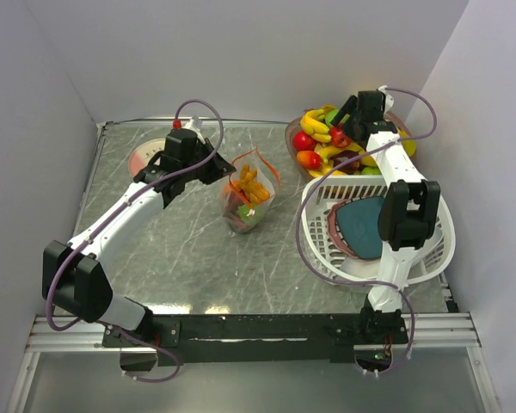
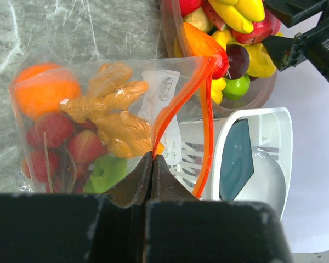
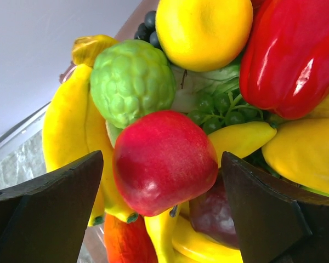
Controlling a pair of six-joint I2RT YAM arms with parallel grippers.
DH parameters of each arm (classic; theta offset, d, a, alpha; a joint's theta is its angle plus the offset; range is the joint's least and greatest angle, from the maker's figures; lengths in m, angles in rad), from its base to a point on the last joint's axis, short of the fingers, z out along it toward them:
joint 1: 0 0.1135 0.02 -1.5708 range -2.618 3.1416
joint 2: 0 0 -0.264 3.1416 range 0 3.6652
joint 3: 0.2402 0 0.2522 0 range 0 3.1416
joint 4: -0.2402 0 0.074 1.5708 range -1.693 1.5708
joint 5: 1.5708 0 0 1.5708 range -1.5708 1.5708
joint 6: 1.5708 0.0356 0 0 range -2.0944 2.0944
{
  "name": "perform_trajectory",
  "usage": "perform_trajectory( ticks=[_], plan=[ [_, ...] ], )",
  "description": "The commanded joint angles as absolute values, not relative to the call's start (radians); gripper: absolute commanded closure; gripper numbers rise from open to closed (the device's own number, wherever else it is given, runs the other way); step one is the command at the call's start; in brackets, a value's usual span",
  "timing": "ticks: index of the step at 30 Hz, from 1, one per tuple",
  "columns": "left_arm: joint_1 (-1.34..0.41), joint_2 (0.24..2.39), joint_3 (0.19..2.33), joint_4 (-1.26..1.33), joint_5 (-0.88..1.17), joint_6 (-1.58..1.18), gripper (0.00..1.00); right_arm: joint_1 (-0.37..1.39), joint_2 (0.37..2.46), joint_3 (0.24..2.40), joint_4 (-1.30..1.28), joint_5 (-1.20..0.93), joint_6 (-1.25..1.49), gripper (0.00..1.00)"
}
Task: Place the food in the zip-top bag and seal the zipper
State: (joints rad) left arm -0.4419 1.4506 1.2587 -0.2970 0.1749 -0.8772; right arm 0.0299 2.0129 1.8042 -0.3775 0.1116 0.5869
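Standing upright near the centre of the counter: zip-top bag, mouth open and facing up. Visible through its clear wall: food, namely an orange, strawberries, a ginger root and a green piece.

Clamped fully shut on the zipper at one side of the mouth: left hand. Opposite side of the strip bowed away, unsealed.

Held wide open over the clear bowl at the far right of the counter: right hand, one finger on each side of a red apple. Contact with the apple not determinable.

Heaped around that apple: bananas, a red pepper, grapes.

Placed just beside the bowl, on its near side: white basket containing a teal plate.
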Motion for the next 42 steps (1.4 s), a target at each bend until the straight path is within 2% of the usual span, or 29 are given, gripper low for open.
perform_trajectory(
  ticks=[1, 7, 10, 13, 14, 17, 23, 32, 36, 42],
  plan=[
    [-0.44, 1.448, 1.295, -0.265, 0.163, -0.859, 0.99, 0.026, 2.046, 1.786, -0.359, 0.124, 0.594, 0.05],
    [-0.439, 1.451, 1.295, -0.262, 0.163, -0.862, 0.99, 0.026, 2.06, 1.795, -0.37, 0.121, 0.591, 0.07],
    [-0.439, 1.453, 1.293, -0.262, 0.163, -0.862, 0.99, 0.025, 2.052, 1.787, -0.362, 0.121, 0.591, 0.11],
    [-0.439, 1.454, 1.293, -0.261, 0.163, -0.862, 0.99, 0.025, 2.042, 1.787, -0.367, 0.13, 0.588, 0.19],
    [-0.439, 1.454, 1.295, -0.262, 0.163, -0.861, 0.99, 0.025, 2.036, 1.789, -0.37, 0.133, 0.588, 0.25],
    [-0.44, 1.453, 1.293, -0.261, 0.163, -0.862, 0.99, 0.025, 2.008, 1.787, -0.377, 0.153, 0.583, 0.35],
    [-0.44, 1.456, 1.296, -0.261, 0.163, -0.861, 0.99, 0.025, 1.938, 1.784, -0.4, 0.207, 0.574, 0.49],
    [-0.44, 1.457, 1.301, -0.262, 0.166, -0.861, 0.99, 0.028, 1.783, 1.732, -0.425, 0.219, 0.571, 0.52],
    [-0.44, 1.453, 1.296, -0.258, 0.166, -0.861, 0.99, 0.066, 1.633, 1.6, -0.397, 0.184, 0.569, 0.53],
    [-0.44, 1.457, 1.298, -0.256, 0.167, -0.864, 0.99, 0.3, 1.46, 1.516, -0.405, 0.204, 0.534, 0.53]
  ],
)
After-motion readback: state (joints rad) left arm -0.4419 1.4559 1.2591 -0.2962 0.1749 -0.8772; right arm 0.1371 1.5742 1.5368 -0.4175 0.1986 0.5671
